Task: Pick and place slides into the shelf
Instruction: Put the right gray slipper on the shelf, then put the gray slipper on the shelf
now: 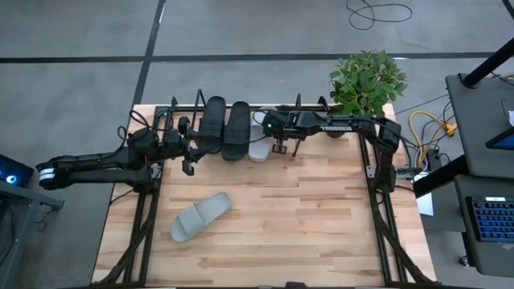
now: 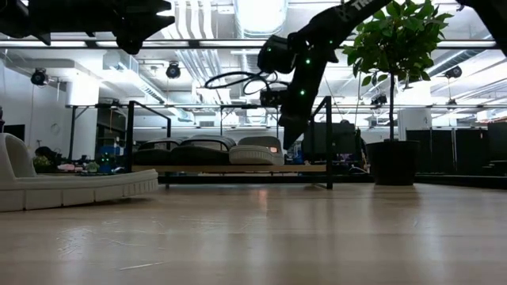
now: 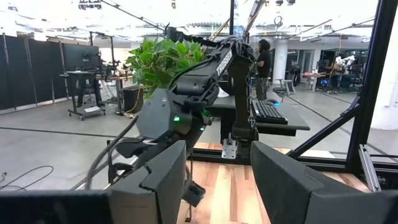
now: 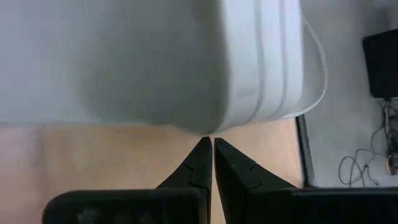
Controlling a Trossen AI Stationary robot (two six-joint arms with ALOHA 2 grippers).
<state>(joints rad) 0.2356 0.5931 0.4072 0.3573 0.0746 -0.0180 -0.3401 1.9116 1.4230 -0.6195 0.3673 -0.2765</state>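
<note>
The right pincer (image 1: 280, 147), fingers nearly shut and empty, hovers just beside the light grey slide (image 1: 259, 147) on the shelf (image 1: 173, 108), at its 3 o'clock. Another light grey slide (image 1: 200, 216) lies on the desk (image 1: 321, 217) toward 7 o'clock. The left pincer (image 1: 189, 152) is partly open, empty.

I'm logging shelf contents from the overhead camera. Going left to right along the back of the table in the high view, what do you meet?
Left hand → first black slide → second black slide → light grey slide → right hand → potted plant.
</note>
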